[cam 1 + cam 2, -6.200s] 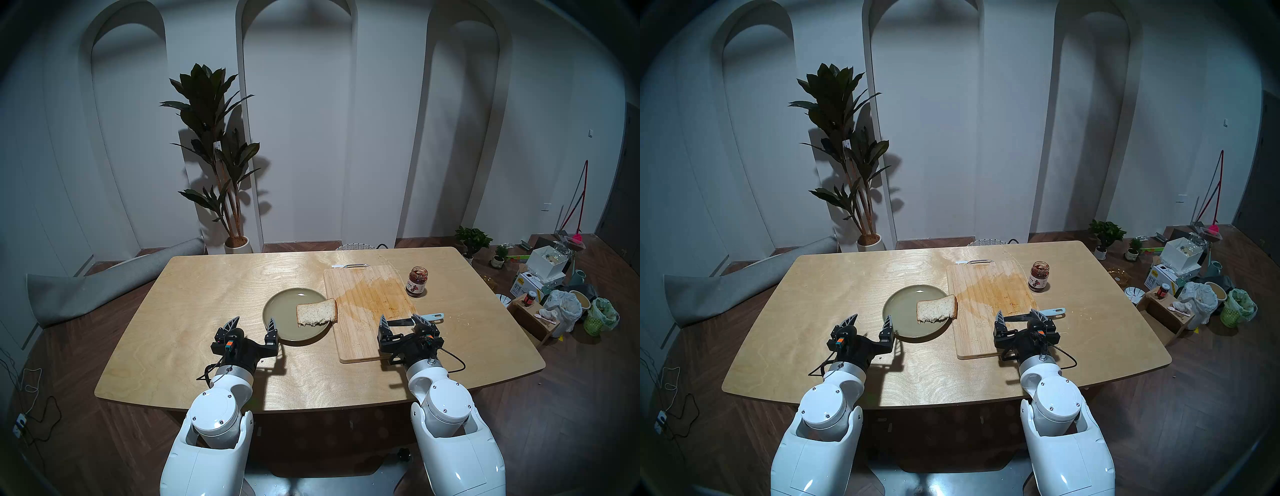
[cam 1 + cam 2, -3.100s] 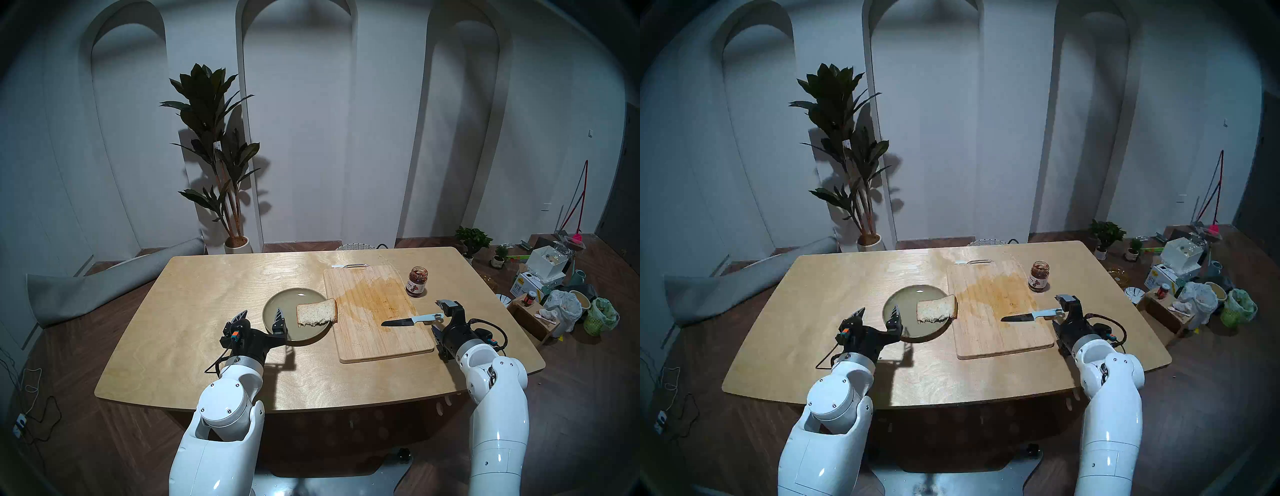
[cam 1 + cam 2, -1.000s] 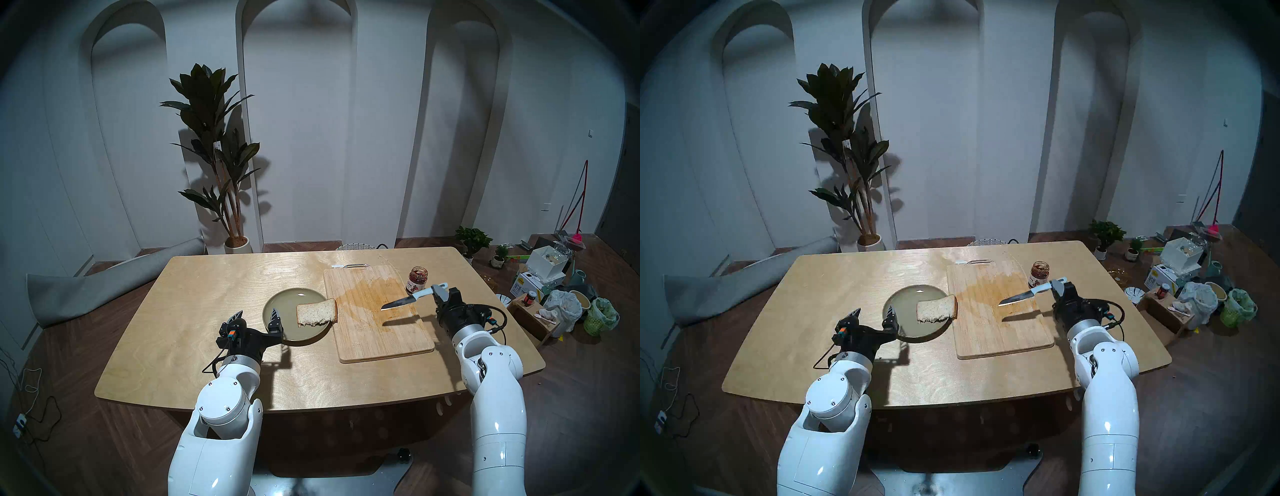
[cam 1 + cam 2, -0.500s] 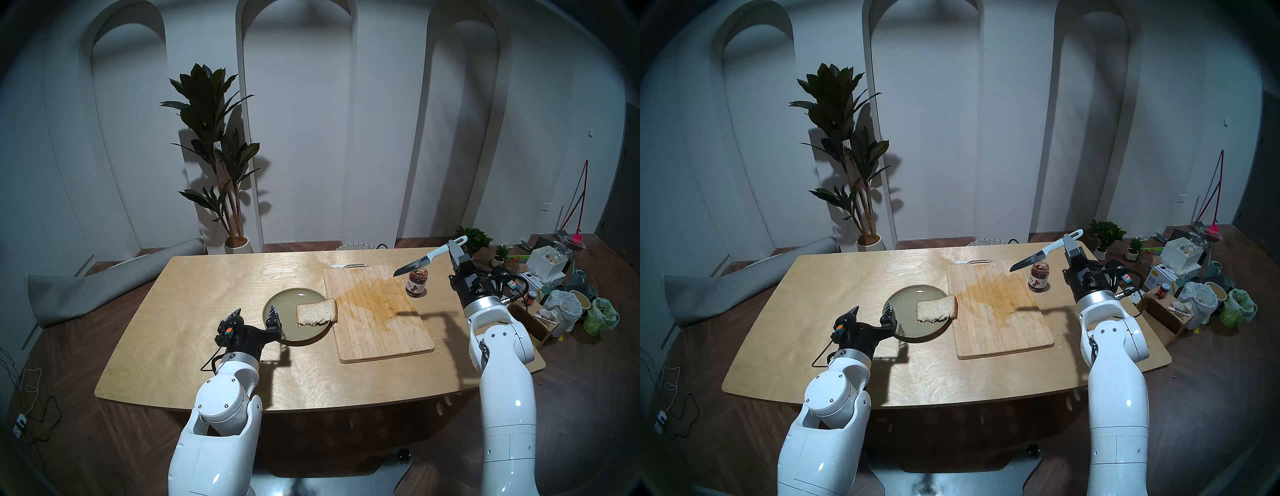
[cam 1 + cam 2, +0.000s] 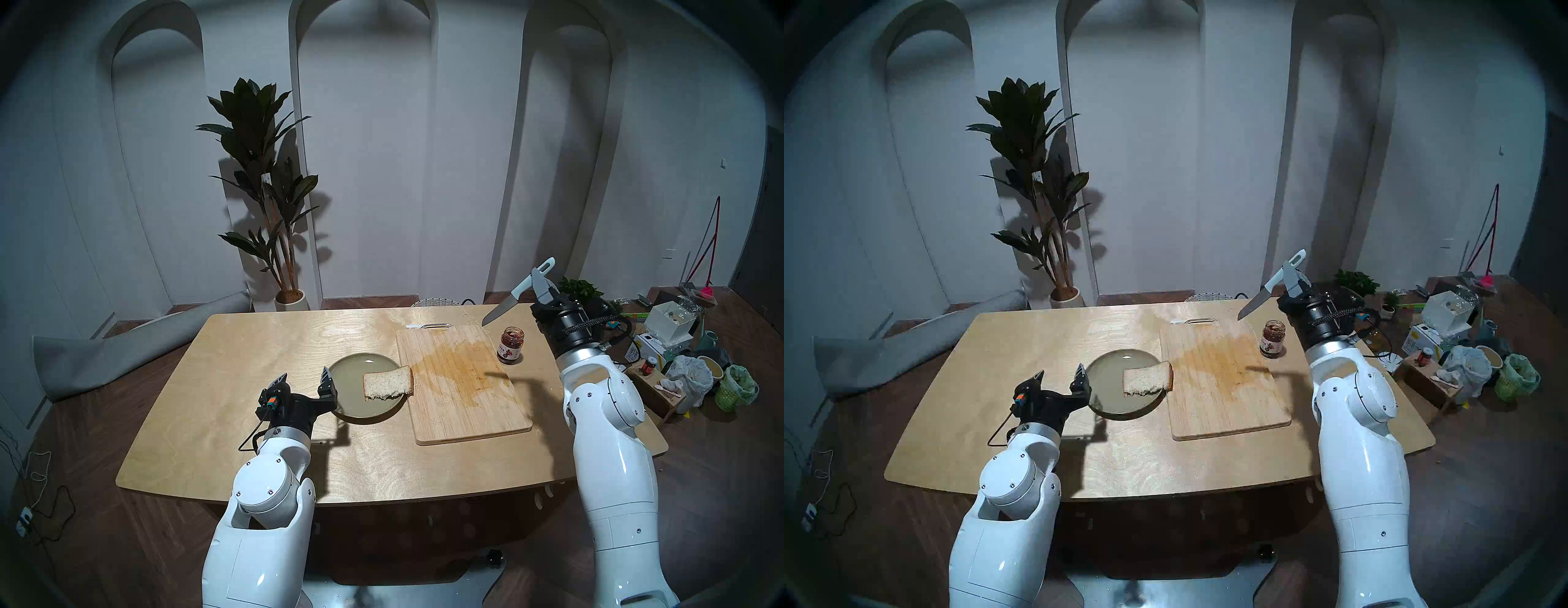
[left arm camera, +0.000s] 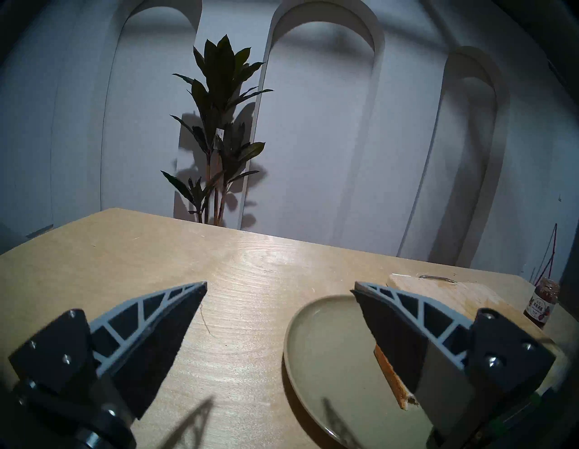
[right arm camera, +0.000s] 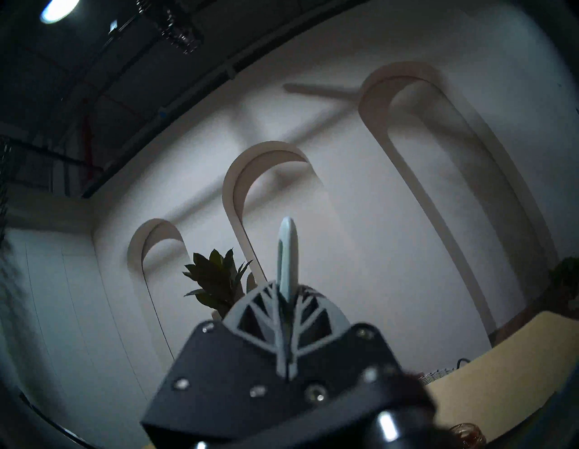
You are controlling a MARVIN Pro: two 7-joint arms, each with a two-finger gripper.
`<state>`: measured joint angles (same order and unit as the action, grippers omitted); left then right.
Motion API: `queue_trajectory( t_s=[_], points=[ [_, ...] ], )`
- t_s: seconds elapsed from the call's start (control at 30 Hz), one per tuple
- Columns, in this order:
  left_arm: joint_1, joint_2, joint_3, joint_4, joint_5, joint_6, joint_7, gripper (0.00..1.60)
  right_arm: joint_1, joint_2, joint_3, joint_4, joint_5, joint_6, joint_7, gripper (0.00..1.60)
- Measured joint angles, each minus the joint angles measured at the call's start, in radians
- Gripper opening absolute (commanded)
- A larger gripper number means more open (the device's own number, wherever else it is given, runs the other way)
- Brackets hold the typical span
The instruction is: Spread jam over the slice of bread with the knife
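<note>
Two claws in play over the table (image 5: 254, 382). Up high on the robot's right, the right claw (image 5: 538, 285) is clamped on the pale handle of the knife (image 5: 515, 295), grey blade slanting down toward the far corner of the cutting board (image 5: 466, 407), its tip up in the air, above and just left of the jam jar (image 5: 510, 344). That jar stands lidless on the table, just beside the board's right edge. Over on the left, the left claw (image 5: 304, 380) is spread wide and holding nothing, one finger hanging by the near-left rim of the green plate (image 5: 360, 414). On that plate, the slice of bread (image 5: 388, 383) lies bare, its right end jutting over the rim toward the board.
</note>
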<state>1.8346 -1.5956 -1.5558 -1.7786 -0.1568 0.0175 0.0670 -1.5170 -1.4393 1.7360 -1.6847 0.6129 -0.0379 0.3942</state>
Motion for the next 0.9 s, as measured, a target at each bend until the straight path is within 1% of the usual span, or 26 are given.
queue_trajectory(
  t_s=[0.1, 0.13, 0.17, 0.3, 0.67, 0.77, 0.8, 0.9],
  points=[
    [-0.001, 0.000, -0.003, 0.000, -0.003, 0.000, 0.000, 1.60, 0.019, 0.006, -0.011, 0.043, -0.058, -0.037, 0.007, 0.00],
    [-0.001, -0.001, -0.004, 0.000, -0.005, 0.000, -0.001, 1.60, 0.035, 0.010, -0.017, 0.075, -0.098, -0.067, 0.011, 0.00],
    [-0.001, -0.001, -0.005, 0.001, -0.007, 0.000, -0.002, 1.60, 0.046, 0.012, -0.021, 0.094, -0.121, -0.087, 0.014, 0.00],
    [-0.002, -0.002, -0.007, 0.002, -0.012, 0.000, -0.005, 1.60, 0.080, 0.019, -0.031, 0.142, -0.185, -0.149, 0.022, 0.00],
    [-0.003, -0.006, -0.007, 0.003, -0.027, -0.001, -0.011, 1.60, 0.170, 0.035, -0.046, 0.260, -0.322, -0.302, 0.045, 0.00],
    [-0.003, -0.008, -0.008, 0.004, -0.033, -0.002, -0.014, 1.60, 0.197, 0.038, -0.044, 0.319, -0.361, -0.358, 0.048, 0.00],
    [-0.003, -0.008, -0.008, 0.004, -0.033, -0.002, -0.014, 1.60, 0.200, 0.038, -0.044, 0.325, -0.364, -0.364, 0.048, 0.00],
    [-0.005, -0.008, -0.009, 0.005, -0.035, -0.005, -0.015, 1.60, 0.220, 0.036, -0.039, 0.374, -0.393, -0.412, 0.045, 0.00]
  ],
)
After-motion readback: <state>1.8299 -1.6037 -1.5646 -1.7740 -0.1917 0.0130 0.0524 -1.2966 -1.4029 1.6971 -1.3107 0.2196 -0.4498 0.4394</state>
